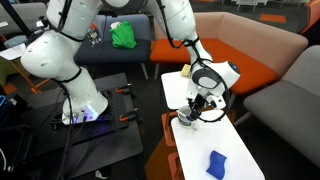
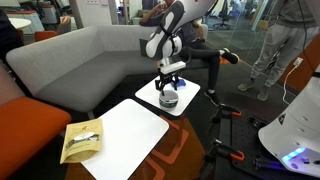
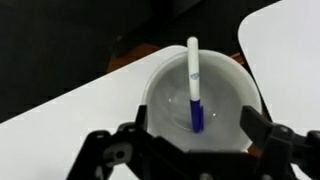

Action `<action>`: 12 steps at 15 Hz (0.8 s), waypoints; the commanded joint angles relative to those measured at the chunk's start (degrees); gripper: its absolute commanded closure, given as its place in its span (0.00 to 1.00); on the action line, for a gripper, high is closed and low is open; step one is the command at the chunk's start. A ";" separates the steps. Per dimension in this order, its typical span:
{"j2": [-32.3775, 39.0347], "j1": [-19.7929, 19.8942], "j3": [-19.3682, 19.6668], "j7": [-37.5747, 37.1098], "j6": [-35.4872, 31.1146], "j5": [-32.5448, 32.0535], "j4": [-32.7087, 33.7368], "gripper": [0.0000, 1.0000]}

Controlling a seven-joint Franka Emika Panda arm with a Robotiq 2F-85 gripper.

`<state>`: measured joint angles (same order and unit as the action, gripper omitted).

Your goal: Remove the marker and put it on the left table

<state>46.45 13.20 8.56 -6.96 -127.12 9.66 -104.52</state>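
Note:
The marker (image 3: 193,85) has a white shaft and a blue lower end. It stands tilted inside a white mug (image 3: 160,95). My gripper (image 3: 195,135) is open and hovers just above the mug, with one finger on each side of it and nothing between them. In both exterior views the gripper (image 1: 200,103) (image 2: 170,80) points down over the mug (image 2: 168,98), which stands on a white-topped table (image 1: 235,150) (image 2: 190,100). The left table (image 1: 176,88) (image 2: 125,135), white and squarish, stands right beside that table.
A flat blue pad (image 1: 217,163) lies on the mug's table. A yellow packet (image 2: 82,140) lies on the neighbouring table. Orange and grey sofas (image 1: 270,60) surround the tables. A green cloth (image 1: 123,35) lies on a dark seat. A black cart (image 1: 95,110) carries the robot's base.

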 commanded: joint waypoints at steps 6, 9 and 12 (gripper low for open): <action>5.32 2.20 -2.42 3.10 2.45 1.56 5.13 0.10; 6.60 3.15 -2.92 3.57 4.85 2.09 6.48 0.18; 7.50 3.98 -3.21 4.71 7.24 2.55 7.60 0.28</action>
<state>52.65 15.69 6.40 -4.60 -123.68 10.69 -99.50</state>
